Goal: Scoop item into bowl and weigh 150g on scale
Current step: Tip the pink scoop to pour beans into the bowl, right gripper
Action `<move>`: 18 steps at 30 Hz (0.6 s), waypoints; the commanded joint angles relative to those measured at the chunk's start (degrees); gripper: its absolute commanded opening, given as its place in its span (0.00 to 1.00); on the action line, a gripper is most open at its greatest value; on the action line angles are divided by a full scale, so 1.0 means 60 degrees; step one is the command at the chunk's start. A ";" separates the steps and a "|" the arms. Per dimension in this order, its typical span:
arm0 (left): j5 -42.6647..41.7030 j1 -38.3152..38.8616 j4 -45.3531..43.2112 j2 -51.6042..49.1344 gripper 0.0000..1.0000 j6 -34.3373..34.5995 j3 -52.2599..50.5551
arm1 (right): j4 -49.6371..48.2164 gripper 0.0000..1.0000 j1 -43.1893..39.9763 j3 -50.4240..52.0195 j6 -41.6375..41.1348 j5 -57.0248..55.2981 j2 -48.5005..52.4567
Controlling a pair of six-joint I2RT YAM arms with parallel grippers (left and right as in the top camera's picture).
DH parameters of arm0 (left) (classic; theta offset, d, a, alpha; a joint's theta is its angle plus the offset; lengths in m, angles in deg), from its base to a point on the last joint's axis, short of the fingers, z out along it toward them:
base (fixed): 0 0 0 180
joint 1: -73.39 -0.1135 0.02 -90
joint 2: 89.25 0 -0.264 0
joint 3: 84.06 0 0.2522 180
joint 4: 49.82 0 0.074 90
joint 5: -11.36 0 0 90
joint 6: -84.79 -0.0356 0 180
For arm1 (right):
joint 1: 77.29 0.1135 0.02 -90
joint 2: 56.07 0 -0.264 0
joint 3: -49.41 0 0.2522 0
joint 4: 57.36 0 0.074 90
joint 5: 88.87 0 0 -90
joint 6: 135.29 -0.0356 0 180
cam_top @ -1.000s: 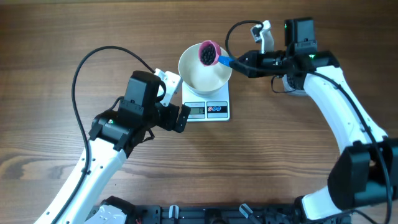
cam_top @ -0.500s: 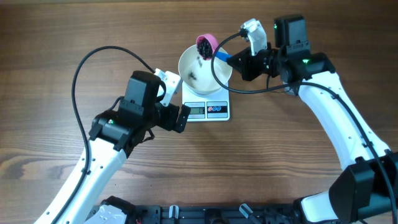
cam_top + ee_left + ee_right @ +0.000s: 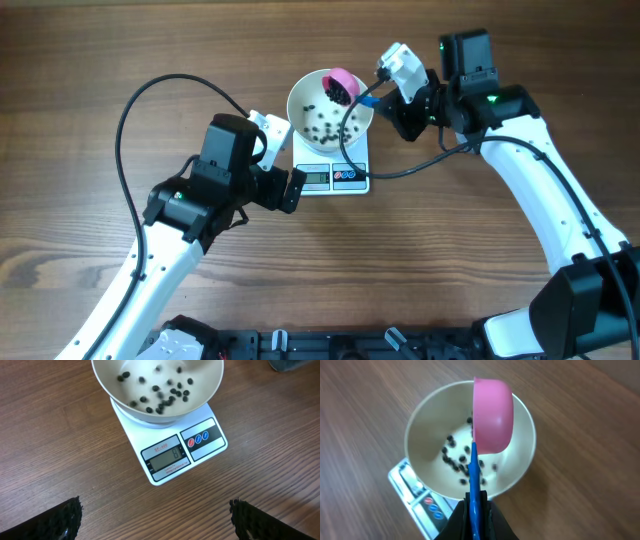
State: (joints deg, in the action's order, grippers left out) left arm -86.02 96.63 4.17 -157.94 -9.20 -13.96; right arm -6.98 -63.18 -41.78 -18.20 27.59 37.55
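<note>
Clamping the blue handle of a pink round plastic scoop (image 3: pixel 492 415), the right gripper (image 3: pixel 474 510) sits at the bottom centre of the right wrist view, its jaws pressed together on that handle. The handle's long axis runs straight up the frame from the gripper. The scoop head is rolled over above the upper right part of the round glossy white bowl (image 3: pixel 425 435), with the back of the cup towards the camera.

In the overhead view the bowl lies just left of the right gripper (image 3: pixel 385 100), and the handle slants up-left to the rim. Tiny round black beads (image 3: pixel 165 397) lie in a thin scatter over the bowl's floor, not a heap. The bowl rests on the small flat white rectangular kitchen scale (image 3: pixel 167 455). Its grey display and three round buttons face the lower edge of the overhead frame.

The left gripper (image 3: pixel 285 160) hangs just lower-left of the scale, jaws wide apart and holding nothing.

A small label above the display looks like "SF-400". The display shows one digit, too small to read surely.

The load looks far short of target, so more scoops seem due. The right arm has the tool, but no supply of beads is in view, so its direction cannot be told.
</note>
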 commanded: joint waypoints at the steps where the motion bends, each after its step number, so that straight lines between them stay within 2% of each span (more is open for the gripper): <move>1: 0.0025 -0.0036 -0.0025 -0.0004 1.00 0.0055 -0.0015 | -0.0011 0.04 0.0058 -0.0222 0.1133 -0.1031 -0.0270; 4: 0.0025 -0.0036 -0.0025 -0.0004 1.00 0.0055 -0.0015 | -0.0102 0.04 0.0415 -0.0222 0.2040 -0.1421 -0.0270; 7: 0.0025 -0.0036 -0.0025 -0.0004 1.00 0.0055 -0.0015 | -0.0750 0.04 0.1020 -0.0222 0.2167 -0.2448 -0.0266; 9: 0.0025 -0.0036 -0.0025 -0.0004 1.00 0.0055 -0.0015 | -0.1038 0.04 0.1122 -0.0222 0.2237 -0.2499 -0.0266; 15: 0.0025 -0.0036 -0.0025 -0.0004 1.00 0.0055 -0.0015 | -0.1056 0.04 0.1144 -0.0222 0.2248 -0.2514 -0.0266; 18: 0.0025 -0.0036 -0.0025 -0.0004 1.00 0.0055 -0.0015 | -0.1078 0.04 0.1330 -0.0222 0.2240 -0.3093 -0.0270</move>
State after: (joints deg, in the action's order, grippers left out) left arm -86.00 96.63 4.17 -157.94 -9.20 -13.96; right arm -13.03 -56.19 -41.81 -5.83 12.99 37.44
